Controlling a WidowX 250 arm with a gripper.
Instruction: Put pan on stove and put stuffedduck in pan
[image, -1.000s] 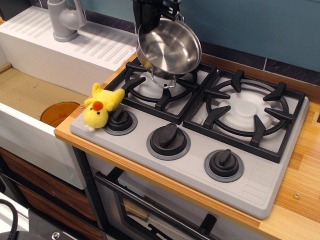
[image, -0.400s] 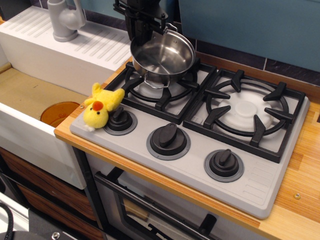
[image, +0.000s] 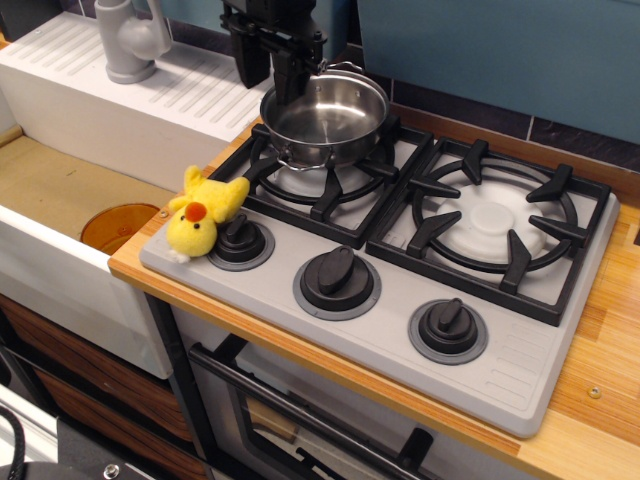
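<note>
1. Black gripper (image: 271, 62), fingers parted, straddles the back-left rim of the round shiny steel pan (image: 325, 118); actual grip cannot be told.
2. Pan sits on the grey two-burner stove's (image: 520, 372) left grate.
3. Yellow plush duck (image: 201, 215) lies on the stove's front-left corner, touching the left knob.

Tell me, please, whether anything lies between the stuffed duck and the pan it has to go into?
Nothing visible does. The stuffedduck lies at the stove's front left corner; only open grate separates it from the pan, whose inside is empty. The gripper is at the pan's rim.
</note>
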